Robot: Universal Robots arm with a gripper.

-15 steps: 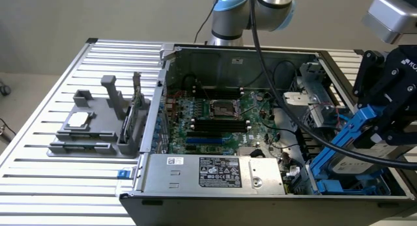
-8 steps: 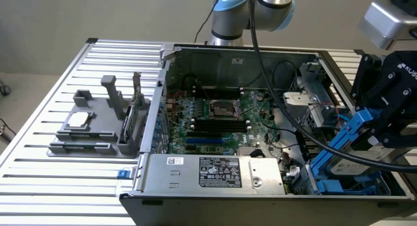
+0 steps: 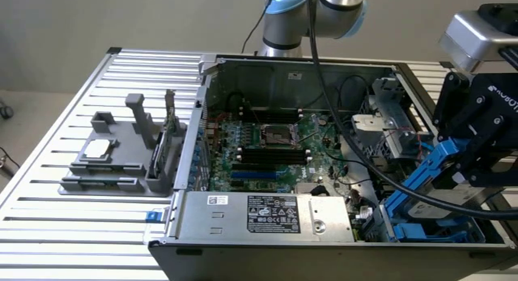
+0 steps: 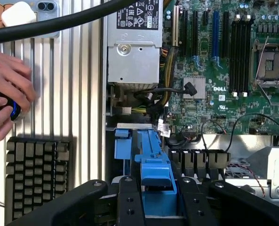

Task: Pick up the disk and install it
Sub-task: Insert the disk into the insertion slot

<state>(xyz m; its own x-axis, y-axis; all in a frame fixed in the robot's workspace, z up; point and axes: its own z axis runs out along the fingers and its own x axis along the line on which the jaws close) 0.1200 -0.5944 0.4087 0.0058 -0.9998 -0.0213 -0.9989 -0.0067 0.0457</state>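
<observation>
The disk (image 3: 423, 175) hangs tilted in my gripper (image 3: 467, 167) at the exterior view's right, above the drive bay in the front corner of the open computer case (image 3: 295, 62). Its blue plastic carrier shows; much of the grey body shows below it, crossed by the black cable. In the wrist view the blue carrier (image 4: 153, 162) sits between my two fingers (image 4: 130, 200), and my gripper (image 4: 154, 190) is shut on it. Its far end points down at the bay edge beside the power supply.
The case holds a green motherboard (image 3: 271, 144), a grey power-supply box (image 3: 267, 215) and more blue plastic (image 3: 409, 231) in the bay. A thick black cable (image 3: 356, 153) crosses the case. A grey fixture (image 3: 113, 156) stands at the exterior view's left. A hand (image 4: 7, 92) and a keyboard (image 4: 33, 176) lie beside the case.
</observation>
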